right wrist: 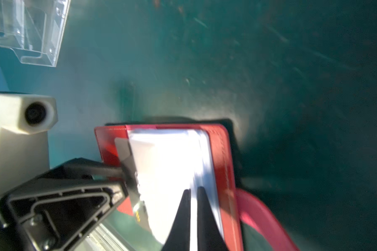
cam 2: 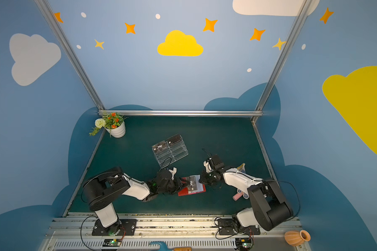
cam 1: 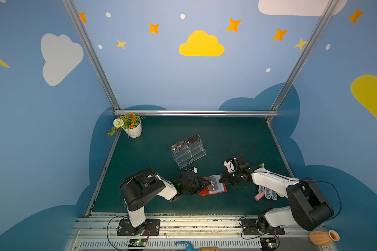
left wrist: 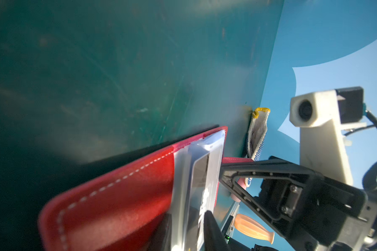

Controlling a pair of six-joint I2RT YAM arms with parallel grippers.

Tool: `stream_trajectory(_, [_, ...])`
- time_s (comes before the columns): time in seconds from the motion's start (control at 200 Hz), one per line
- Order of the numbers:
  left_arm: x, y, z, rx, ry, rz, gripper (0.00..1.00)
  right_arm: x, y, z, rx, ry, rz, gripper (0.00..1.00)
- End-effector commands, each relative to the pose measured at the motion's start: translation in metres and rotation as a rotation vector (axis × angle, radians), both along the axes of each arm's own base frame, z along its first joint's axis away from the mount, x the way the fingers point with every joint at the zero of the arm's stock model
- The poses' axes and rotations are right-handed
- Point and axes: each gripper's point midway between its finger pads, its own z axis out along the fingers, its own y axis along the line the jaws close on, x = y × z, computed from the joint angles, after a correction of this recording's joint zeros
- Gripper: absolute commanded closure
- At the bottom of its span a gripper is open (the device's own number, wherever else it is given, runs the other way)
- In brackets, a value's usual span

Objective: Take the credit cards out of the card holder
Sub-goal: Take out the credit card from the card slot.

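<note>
Near the front middle of the desk, lying open: card holder, credit card angled across its sleeves. Bare green desk all around; clear stand well apart toward the back, glove under the right arm. Left gripper low, reaching in from the left, narrowed on the card's end. Right gripper opposite, pinched tight on the holder's sleeve pages.

Red booklet card holder: leather-like, fine-grained, satin, with white thread stitching.
Clear-grey sleeve pages: thin plastic film, glossy, glaring white under the light.
Dark rectangular "Vip" card: smooth, slight sheen.
Dark green desk: matt, scuffed and scratched.
Clear tiered stand, far: acrylic, glossy.
Left hand, right hand: black moulded plastic, matt.
White dotted glove: knitted cloth.
</note>
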Motion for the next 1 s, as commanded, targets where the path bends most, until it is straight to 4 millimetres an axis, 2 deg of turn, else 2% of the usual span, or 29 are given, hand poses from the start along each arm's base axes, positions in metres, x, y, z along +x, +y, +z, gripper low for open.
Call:
stream_trajectory(0.0, [-0.012,0.022,-0.032,0.108,0.064,0.018,0.73,-0.005,-0.003,0.017,-0.042,-0.019,0.029,0.90])
stream_trajectory(0.07, [-0.012,0.021,-0.030,0.102,0.062,0.017,0.72,-0.012,0.000,0.016,-0.045,-0.004,0.053,0.90])
stream_trajectory(0.085, [-0.012,0.020,-0.030,0.102,0.061,0.016,0.72,-0.006,0.004,0.023,-0.036,-0.023,0.054,0.90])
stream_trajectory(0.13, [-0.012,0.019,-0.029,0.099,0.059,0.012,0.72,-0.006,0.007,0.022,-0.044,-0.021,0.060,0.90])
stream_trajectory(0.561, [-0.014,0.021,-0.030,0.095,0.058,0.014,0.69,-0.001,0.020,-0.008,-0.052,0.026,0.067,0.91])
stream_trajectory(0.691, [-0.013,0.022,-0.031,0.098,0.056,0.017,0.69,-0.005,0.023,-0.015,-0.054,0.040,0.072,0.92])
stream_trajectory(0.831, [-0.013,0.023,-0.030,0.093,0.053,0.022,0.69,-0.008,0.029,-0.014,-0.039,0.034,0.076,0.92])
stream_trajectory(0.851, [-0.012,0.022,-0.029,0.090,0.051,0.023,0.69,-0.015,0.025,-0.022,-0.051,0.057,0.076,0.92])
stream_trajectory(0.996, [-0.013,0.021,-0.030,0.087,0.051,0.017,0.69,-0.020,0.028,-0.027,-0.049,0.071,0.080,0.93])
